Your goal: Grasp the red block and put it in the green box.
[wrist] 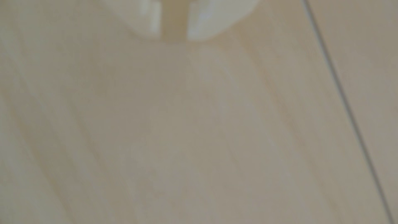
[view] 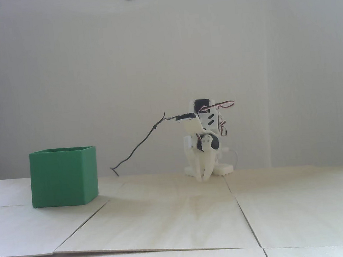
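Red block was nowhere I could find in either view. From the fixed view, the green box (view: 64,176) stood upright on the counter (view: 169,220), at the left. Well right of the box, my arm sat folded with its hand (view: 203,177) pointing down near the counter. In the blurred wrist view the hand (wrist: 173,32) was shut, grasping nothing.

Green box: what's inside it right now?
Not visible. The fixed view sees the green box from the side, so its walls hide the interior. No red block shows anywhere; the hand holds nothing, low near the table.
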